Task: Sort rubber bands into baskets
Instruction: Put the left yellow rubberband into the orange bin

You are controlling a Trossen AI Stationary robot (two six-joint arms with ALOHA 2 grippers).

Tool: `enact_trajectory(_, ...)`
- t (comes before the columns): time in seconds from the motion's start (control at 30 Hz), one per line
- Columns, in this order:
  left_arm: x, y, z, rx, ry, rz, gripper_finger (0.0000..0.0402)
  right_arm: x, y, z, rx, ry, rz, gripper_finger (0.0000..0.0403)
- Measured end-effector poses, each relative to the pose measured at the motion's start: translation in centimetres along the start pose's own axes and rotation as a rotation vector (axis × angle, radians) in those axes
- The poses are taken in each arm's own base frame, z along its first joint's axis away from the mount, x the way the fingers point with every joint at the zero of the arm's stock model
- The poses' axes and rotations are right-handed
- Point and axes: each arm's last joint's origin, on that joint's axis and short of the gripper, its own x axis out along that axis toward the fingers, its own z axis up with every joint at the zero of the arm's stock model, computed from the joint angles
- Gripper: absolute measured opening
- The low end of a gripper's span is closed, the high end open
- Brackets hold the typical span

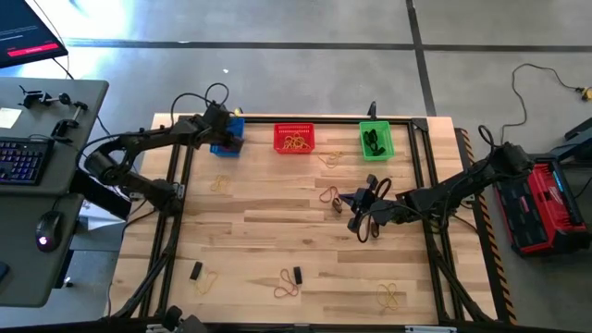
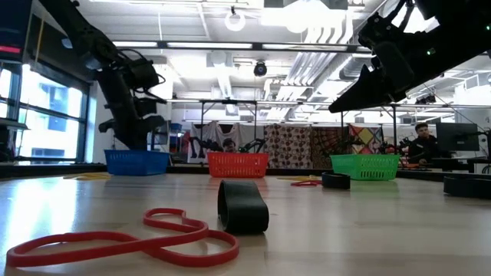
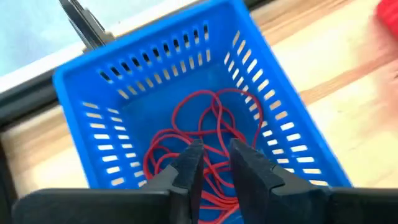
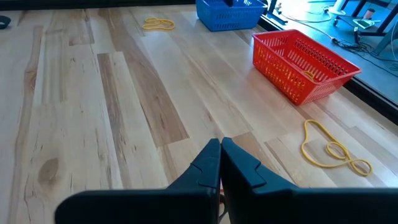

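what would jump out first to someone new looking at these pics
Three bright baskets line the table's far edge: blue basket, red basket, green basket. The left gripper hangs over the blue one, fingers slightly apart above red rubber bands. The right gripper is shut over mid-table.

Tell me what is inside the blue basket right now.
The blue basket holds a tangle of thin red rubber bands on its floor. The left gripper, fingers slightly apart, hangs just above and covers the near part of the tangle, so anything beneath the fingers cannot be seen.
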Motion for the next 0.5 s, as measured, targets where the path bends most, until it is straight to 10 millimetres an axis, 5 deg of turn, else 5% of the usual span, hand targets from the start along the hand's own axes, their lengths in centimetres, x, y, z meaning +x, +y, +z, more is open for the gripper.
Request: enact_trajectory(0.5,-8.0,-5.2,-0.7,0.217,-0.316,-0.068,0.0055,0.0,0.0,0.0,0.000,0.000,0.000,0.0000)
